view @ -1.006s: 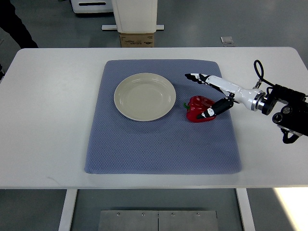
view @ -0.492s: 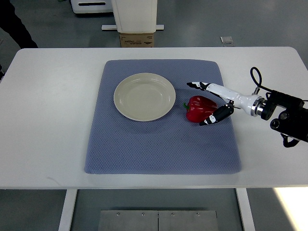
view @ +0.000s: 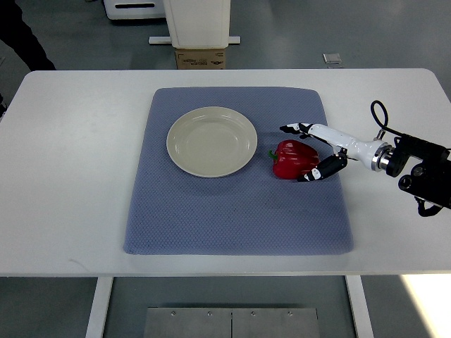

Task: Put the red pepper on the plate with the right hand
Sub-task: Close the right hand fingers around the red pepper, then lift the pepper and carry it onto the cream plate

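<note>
On the blue mat [view: 232,211] that covers the middle of the white tabletop [view: 77,176], seen from the single top view, the red pepper [view: 292,160] lies on its side just right of the plate [view: 211,141], close to its rim but apart from it, its green stem pointing toward the plate. The right hand [view: 310,151] reaches in from the right edge and brackets the pepper: 1 white finger [view: 299,129] stretches past the far side, and the dark-tipped thumb [view: 318,172] curls in at the near side. The fingers are spread to the fruit's width, seemingly so that they can close from both sides at once; whether they press on the skin yet or sit just beside it cannot be told. The pepper rests on the mat, not lifted. The plate is bare, ready to receive it, so the carry leftward looks short. No left arm shows.
</note>
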`<state>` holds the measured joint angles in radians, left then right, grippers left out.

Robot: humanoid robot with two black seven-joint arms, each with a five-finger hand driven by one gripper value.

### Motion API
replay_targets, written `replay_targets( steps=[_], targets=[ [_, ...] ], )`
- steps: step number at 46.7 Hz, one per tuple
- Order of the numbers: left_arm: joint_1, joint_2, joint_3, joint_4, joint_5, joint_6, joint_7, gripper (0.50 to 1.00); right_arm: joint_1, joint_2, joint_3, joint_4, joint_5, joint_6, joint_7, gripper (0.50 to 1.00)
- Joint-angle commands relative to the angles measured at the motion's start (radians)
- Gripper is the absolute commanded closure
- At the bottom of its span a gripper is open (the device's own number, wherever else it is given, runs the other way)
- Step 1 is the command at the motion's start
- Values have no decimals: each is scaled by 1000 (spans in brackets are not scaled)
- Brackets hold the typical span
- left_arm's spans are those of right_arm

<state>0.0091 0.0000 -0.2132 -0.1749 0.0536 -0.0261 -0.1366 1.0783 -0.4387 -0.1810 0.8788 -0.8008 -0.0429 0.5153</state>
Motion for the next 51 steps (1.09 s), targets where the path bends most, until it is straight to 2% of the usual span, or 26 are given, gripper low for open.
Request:
replay_targets(
  steps=[1,8,17,24,33,39,51],
  targets=[
    [0,0,0,0,0,0,0,500,0,0,0,0,0,1,0,632],
    [0,0,0,0,0,0,0,500,0,0,0,0,0,2,0,705],
    [0,0,0,0,0,0,0,500,3,0,0,0,3,2,2,760],
    [0,0,0,0,0,0,0,500,2,0,0,-1,5,3,2,856],
    [0,0,0,0,0,0,0,500,14,0,5,-1,17,3,-3,940],
    [0,0,0,0,0,0,0,500,34,-3,12,0,18,5,-6,956],
    [0,0,0,0,0,0,0,500,98,5,14,2,55,12,-43,959]
  ],
)
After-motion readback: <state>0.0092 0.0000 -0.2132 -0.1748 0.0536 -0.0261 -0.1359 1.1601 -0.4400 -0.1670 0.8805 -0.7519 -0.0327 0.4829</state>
